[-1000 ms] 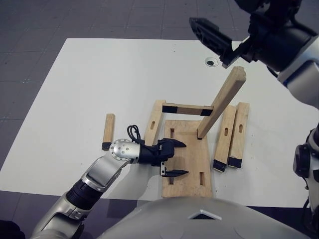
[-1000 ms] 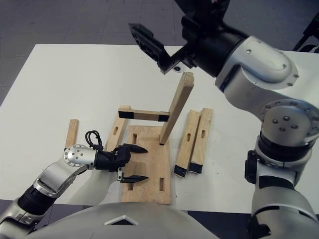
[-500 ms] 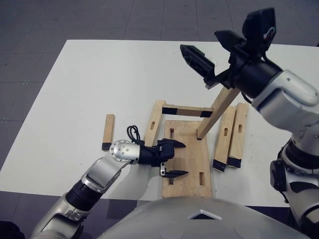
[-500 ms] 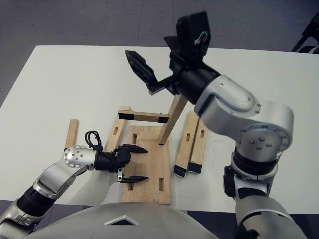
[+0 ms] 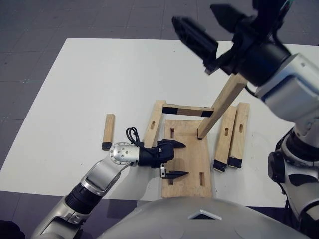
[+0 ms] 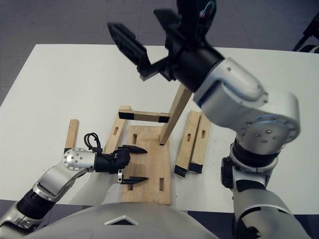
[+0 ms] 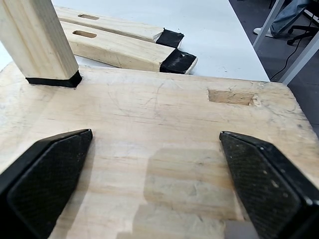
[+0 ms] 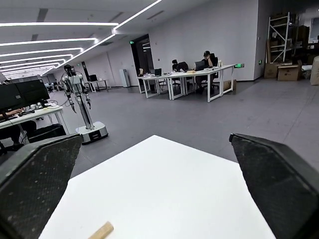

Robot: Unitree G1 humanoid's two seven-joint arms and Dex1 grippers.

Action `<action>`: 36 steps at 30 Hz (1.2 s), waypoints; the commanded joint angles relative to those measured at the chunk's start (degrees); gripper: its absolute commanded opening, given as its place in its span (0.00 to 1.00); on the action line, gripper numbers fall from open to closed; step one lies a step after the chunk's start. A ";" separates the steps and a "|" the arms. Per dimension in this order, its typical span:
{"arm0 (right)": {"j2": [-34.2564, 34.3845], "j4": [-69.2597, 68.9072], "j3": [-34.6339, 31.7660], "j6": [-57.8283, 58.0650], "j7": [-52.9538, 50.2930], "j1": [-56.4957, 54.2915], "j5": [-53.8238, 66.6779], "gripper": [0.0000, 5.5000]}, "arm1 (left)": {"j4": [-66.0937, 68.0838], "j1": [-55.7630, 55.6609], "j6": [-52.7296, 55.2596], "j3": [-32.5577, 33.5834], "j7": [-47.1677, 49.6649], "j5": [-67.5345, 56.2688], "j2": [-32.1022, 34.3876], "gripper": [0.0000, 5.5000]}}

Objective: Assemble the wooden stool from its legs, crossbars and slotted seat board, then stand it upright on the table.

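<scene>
Wooden seat board (image 5: pixel 199 154) lies beneath the low, wide-open left gripper (image 5: pixel 185 159).

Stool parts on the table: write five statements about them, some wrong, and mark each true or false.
1. The seat board lies flat on the table. True.
2. Four legs stand in the board. False: one leg stands in it, tilted, and two loose legs lie side by side on its right.
3. The left tool is open over the board. True.
4. The right tool grips the standing leg. False: it is open and empty, raised above that leg.
5. A short bar lies alone on the table, left of the board. True.
</scene>
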 commanded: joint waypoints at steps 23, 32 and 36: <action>-26.78 -24.01 -4.28 -21.62 -1.96 74.98 -24.84 0.99 | 16.40 -8.35 1.12 0.22 -0.50 2.32 -4.24 0.86; -24.86 -23.97 17.69 -23.48 -4.74 88.10 -51.91 0.99 | 9.95 -7.90 3.92 7.95 0.07 -4.80 -4.01 0.86; -22.19 -23.99 19.13 -22.25 -3.22 89.36 -57.04 0.99 | 3.60 -6.09 6.56 14.54 0.71 -9.00 -2.50 0.86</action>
